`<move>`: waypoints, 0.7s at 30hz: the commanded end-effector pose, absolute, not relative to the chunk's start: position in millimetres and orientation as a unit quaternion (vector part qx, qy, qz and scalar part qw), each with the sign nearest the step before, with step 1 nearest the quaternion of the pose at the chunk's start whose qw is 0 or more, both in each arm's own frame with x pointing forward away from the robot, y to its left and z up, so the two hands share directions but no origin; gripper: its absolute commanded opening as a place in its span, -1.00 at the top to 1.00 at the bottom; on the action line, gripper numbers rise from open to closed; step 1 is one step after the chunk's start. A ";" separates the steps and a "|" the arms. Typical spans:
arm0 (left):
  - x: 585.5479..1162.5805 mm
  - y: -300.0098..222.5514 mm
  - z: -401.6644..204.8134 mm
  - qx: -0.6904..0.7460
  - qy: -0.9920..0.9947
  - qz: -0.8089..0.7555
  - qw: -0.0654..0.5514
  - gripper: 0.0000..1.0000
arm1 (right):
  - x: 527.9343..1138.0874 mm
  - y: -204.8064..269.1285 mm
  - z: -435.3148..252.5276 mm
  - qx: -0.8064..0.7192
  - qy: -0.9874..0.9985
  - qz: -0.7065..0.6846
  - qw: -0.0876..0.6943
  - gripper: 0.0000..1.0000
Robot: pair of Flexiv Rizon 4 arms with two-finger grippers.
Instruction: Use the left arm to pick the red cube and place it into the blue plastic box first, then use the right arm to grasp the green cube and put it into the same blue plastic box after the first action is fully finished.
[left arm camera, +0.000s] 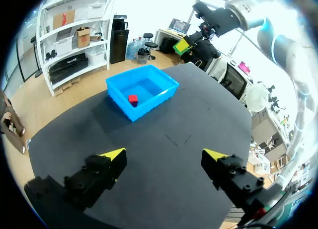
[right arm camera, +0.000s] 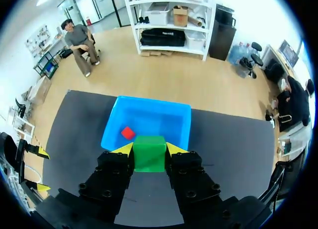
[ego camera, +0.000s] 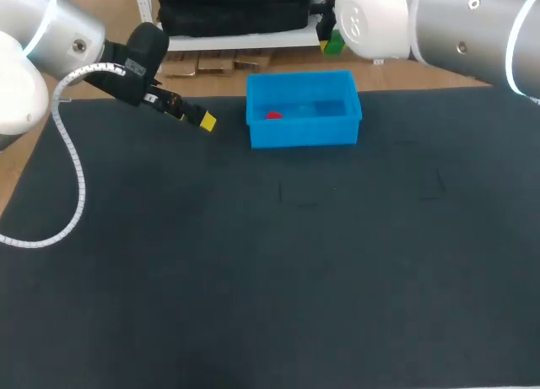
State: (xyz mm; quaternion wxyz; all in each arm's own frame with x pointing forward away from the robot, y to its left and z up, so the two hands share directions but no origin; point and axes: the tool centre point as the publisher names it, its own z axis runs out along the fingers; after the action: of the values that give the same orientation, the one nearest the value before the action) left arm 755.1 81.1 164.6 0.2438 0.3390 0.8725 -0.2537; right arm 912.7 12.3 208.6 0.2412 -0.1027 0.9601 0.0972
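The blue plastic box (ego camera: 304,132) sits on the dark surface (ego camera: 253,279) close to its far edge, about midway along it. The red cube (ego camera: 273,115) lies inside the box on its floor, near the wall that faces the surface's left edge. Nothing is touching it.

The left gripper (left arm camera: 164,155) hangs above the surface toward the far left corner, beside the box and apart from it. Its fingers (left arm camera: 113,155) are spread wide with only bare surface between them. In the left wrist view the box and the red cube lie ahead of it, well apart from the yellow tips.

The right arm comes in from the far right corner, and the right gripper (right arm camera: 149,149) is held high above the surface. Its fingers (right arm camera: 124,149) are closed on the green cube (right arm camera: 149,153), one yellow tip pressed to each of two opposite faces. The cube sits squarely between them, its top face tilted. In the right wrist view the box is below and ahead of the held cube, with the red cube showing on the box floor just past the green cube's edge. The green cube is raised clear of the box and touches neither its rim nor its walls.
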 end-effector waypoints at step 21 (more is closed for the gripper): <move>756.0 81.6 163.8 0.340 0.871 -0.255 0.244 -1.00 | 932.0 13.3 187.3 -0.122 0.940 0.137 0.288 1.00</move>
State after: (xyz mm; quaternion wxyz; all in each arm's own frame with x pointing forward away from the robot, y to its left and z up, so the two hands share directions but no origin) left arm 755.1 81.1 164.6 0.2438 0.3390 0.8725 -0.2537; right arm 930.1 13.3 190.0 0.2871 -0.1210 0.9405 0.1354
